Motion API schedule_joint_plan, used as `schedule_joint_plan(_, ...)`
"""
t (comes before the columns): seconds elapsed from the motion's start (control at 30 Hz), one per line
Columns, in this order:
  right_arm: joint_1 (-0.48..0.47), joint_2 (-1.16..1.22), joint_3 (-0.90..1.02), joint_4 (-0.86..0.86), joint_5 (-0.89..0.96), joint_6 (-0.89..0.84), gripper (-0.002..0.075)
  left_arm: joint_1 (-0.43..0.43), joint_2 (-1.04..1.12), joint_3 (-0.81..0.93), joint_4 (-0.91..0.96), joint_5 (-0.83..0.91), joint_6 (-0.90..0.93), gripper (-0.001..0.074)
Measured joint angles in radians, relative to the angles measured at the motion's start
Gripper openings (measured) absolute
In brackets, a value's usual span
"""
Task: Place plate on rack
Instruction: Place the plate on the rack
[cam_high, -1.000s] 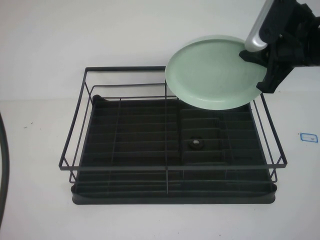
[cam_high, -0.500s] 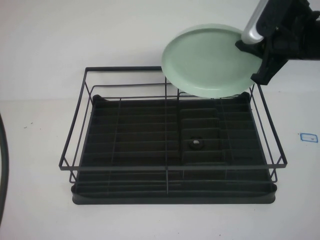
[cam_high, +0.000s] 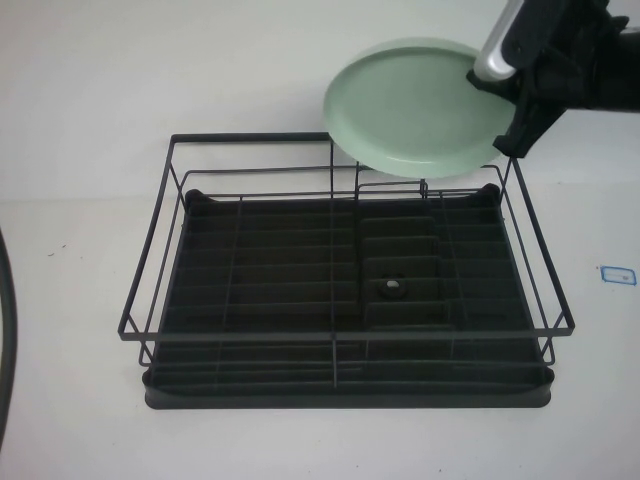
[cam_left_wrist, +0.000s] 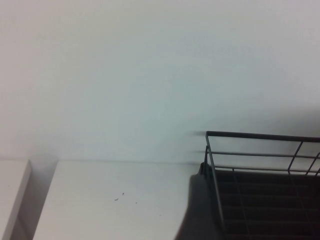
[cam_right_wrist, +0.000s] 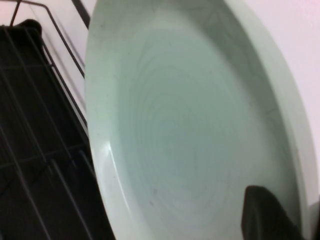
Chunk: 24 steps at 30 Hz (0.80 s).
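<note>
The plate (cam_high: 415, 105), a round, pale mint-green dish with a smooth plain face and a shallow raised rim, hangs in the air above the far right corner of the rack (cam_high: 340, 270), tilted so its face is turned toward the camera. Its lower edge overlaps the rack's far top wire in the high view; whether it touches that wire cannot be told. There is one plate.

The right gripper (cam_high: 515, 95) is clamped on the plate's right edge. The right arm comes in from the top right of the high view, its black body and a silver-grey link angled down toward the plate. In the right wrist view the plate (cam_right_wrist: 190, 115) fills most of the picture, with one black fingertip (cam_right_wrist: 267, 215) lying on its rim and the rack's wires (cam_right_wrist: 45, 130) beyond it.

There is one rack: a large rectangular black wire dish rack with a tall wire frame, small upright dividers and a black ribbed plastic tray base. It stands on the white table (cam_high: 80, 400), and a small dark round piece (cam_high: 392, 289) sits in its tray base.

The left gripper is out of sight in the high view; the left wrist view shows only one of its black fingers, one corner of the rack (cam_left_wrist: 260, 190), the table and the white wall (cam_left_wrist: 125, 75).

A small blue-edged label (cam_high: 617, 274) lies on the table to the right of the rack, apart from it.
</note>
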<state>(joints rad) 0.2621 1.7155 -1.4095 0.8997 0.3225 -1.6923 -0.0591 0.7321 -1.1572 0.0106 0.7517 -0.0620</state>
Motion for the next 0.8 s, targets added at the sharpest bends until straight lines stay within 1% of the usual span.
schedule_joint_plan(0.17,0.0,0.044,-0.037,0.019,0.014,-0.004,0.0083,0.0,0.0,0.0,0.0,0.008,0.0,0.047)
schedule_joint_plan(0.4,0.0,0.072,-0.043,0.042,0.045,-0.034,0.0083,0.0,0.0,0.0,0.004,0.008,0.0,0.047)
schedule_joint_plan(0.8,0.0,0.148,-0.054,0.049,0.045,-0.063,0.0083,0.0,0.0,0.0,0.009,0.01,0.0,0.047)
